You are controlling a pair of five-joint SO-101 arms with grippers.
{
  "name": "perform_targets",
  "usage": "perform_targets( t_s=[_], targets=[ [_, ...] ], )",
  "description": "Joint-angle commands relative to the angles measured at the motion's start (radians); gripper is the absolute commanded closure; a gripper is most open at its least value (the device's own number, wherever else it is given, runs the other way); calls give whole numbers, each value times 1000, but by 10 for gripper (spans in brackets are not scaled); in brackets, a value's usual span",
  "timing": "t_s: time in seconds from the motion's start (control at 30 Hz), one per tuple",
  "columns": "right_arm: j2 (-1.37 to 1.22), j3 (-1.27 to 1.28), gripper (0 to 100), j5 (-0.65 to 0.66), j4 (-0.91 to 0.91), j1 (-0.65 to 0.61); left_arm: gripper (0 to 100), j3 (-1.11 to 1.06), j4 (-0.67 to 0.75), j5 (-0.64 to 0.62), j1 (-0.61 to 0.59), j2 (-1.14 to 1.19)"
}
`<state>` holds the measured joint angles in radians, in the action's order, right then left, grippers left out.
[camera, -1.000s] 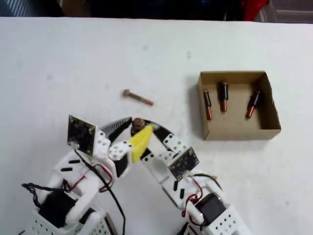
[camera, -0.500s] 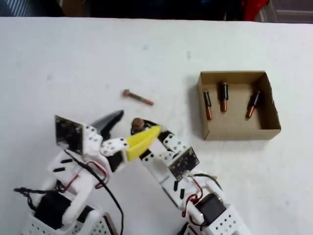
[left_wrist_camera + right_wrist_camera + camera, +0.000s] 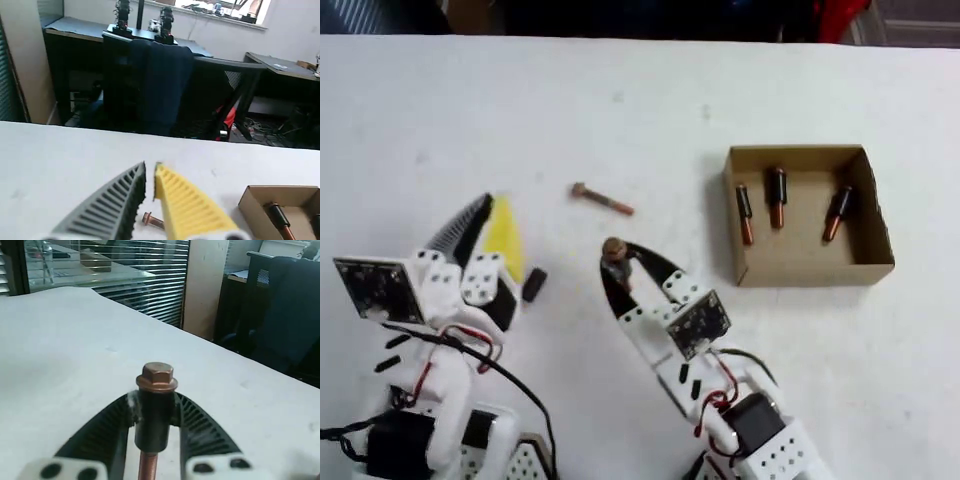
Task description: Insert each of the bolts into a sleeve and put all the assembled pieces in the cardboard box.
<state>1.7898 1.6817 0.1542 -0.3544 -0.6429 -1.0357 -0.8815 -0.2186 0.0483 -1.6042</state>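
Note:
My right gripper [image 3: 618,260] [image 3: 154,402] is shut on an assembled piece, a copper bolt [image 3: 157,377] seated in a black sleeve [image 3: 152,427], held upright near the table's middle front. My left gripper [image 3: 493,203] [image 3: 150,171], with one grey and one yellow finger, stands at the front left, shut on nothing. A loose black sleeve [image 3: 533,285] lies on the table just right of the left gripper's body. A bare copper bolt [image 3: 602,199] [image 3: 152,220] lies further back, between the two grippers. The cardboard box [image 3: 865,262] [image 3: 250,200] at the right holds three assembled pieces [image 3: 777,196].
The white table [image 3: 650,110] stretches open behind the bolt and to the left of the box. The box's near wall stands a short way right of my right gripper. Office desks and a chair are beyond the table's far edge.
The left arm has pulled away from the right gripper, swinging left, and its wide-open fingers have closed. The loose black sleeve now shows on the table. The right gripper keeps its piece.

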Motion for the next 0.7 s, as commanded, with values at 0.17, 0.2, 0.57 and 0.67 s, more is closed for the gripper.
perform_targets(
  t_s=[0.17,0.2,0.57,0.67],
  targets=[
    [12,0,981,-6,1,125,970,46,-190,26,-24,-44],
    [12,-12,981,-6,-2,143,981,46,-204,57,-18,-62],
    [10,-304,981,-6,-341,343,977,-163,-238,135,-25,-225],
    [8,-385,981,0,-421,384,977,-192,-236,135,-25,-225]
  ],
)
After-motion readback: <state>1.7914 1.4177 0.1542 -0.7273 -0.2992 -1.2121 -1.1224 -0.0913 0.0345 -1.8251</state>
